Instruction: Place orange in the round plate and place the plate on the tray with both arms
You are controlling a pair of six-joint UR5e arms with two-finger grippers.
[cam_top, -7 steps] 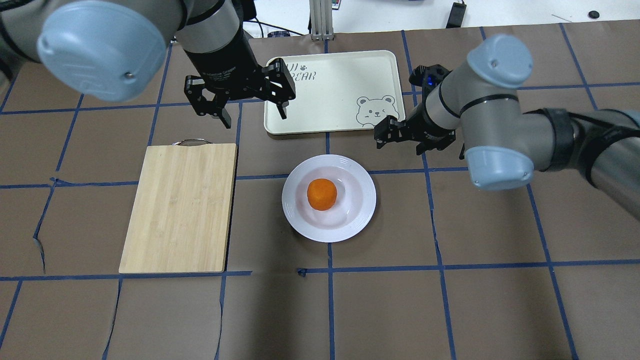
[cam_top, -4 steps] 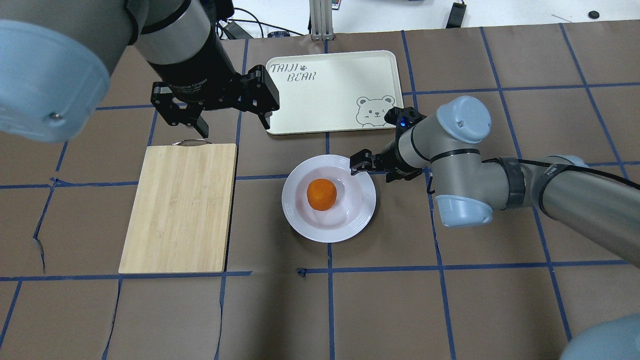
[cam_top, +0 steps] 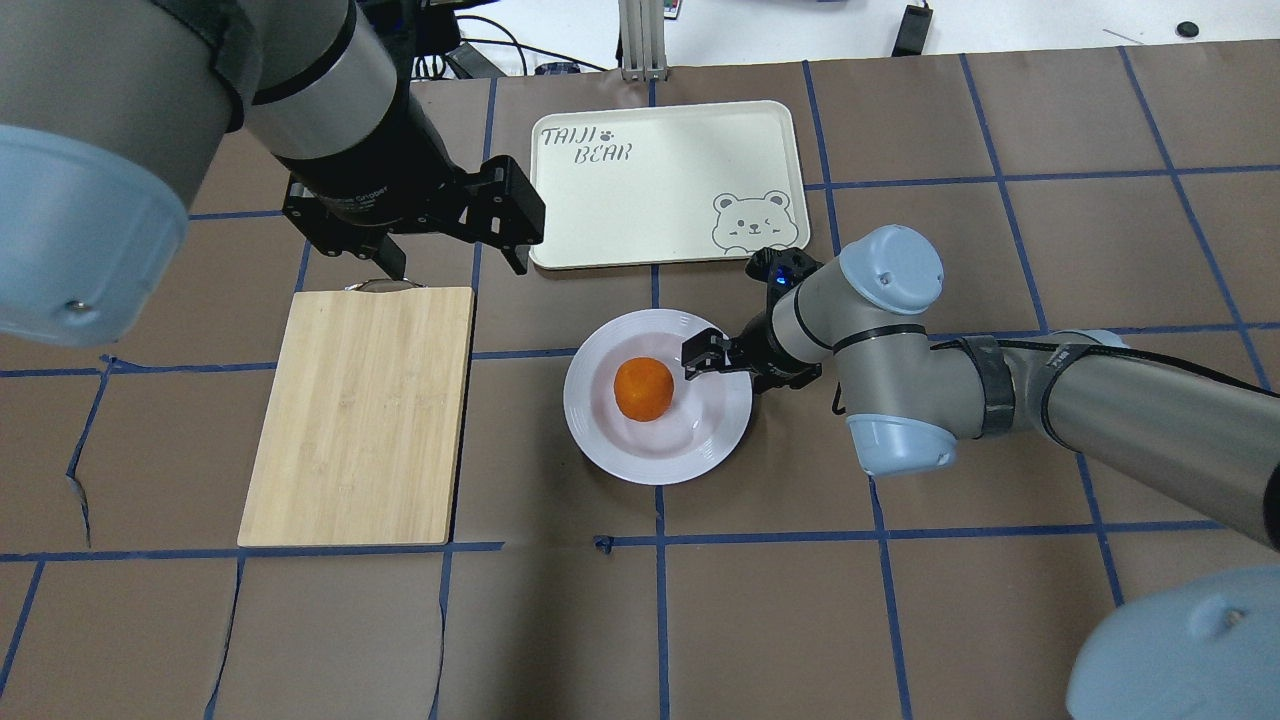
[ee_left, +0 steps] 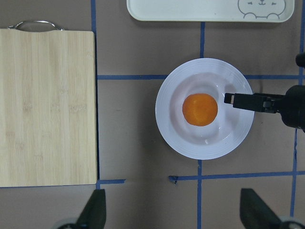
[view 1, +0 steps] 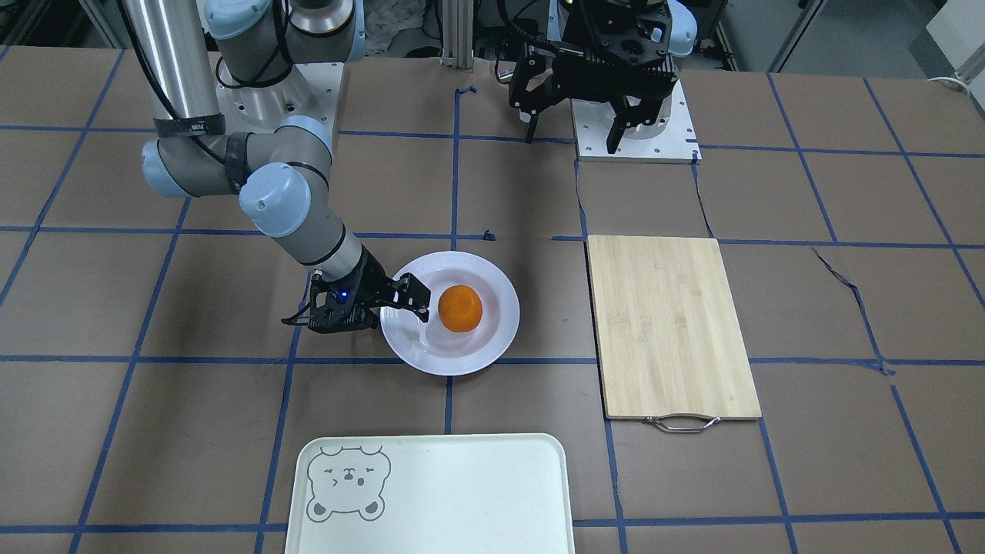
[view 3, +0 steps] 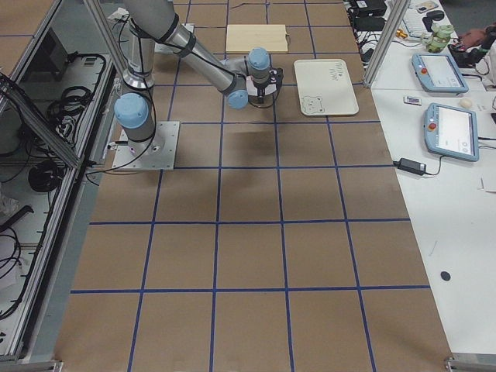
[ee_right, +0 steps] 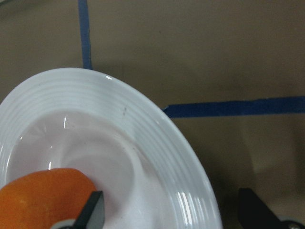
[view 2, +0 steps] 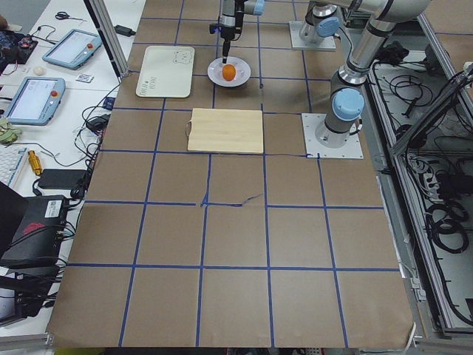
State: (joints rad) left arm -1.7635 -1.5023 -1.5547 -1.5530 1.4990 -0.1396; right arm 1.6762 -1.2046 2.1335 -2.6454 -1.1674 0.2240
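Right claw (cam_top: 731, 369) nearer plate (cam_top: 640, 458) (brown taped table (cam_top: 900, 620))

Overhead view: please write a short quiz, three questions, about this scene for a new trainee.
1. What is drawn in a corner of the tray?
2. True or false: the orange lies in the round plate.
3. The right claw is: A, shut on the tray's edge; B, open astride the round plate's rim; C, open over the tray.
Key: 1, a bear's face; 2, true; 3, B.
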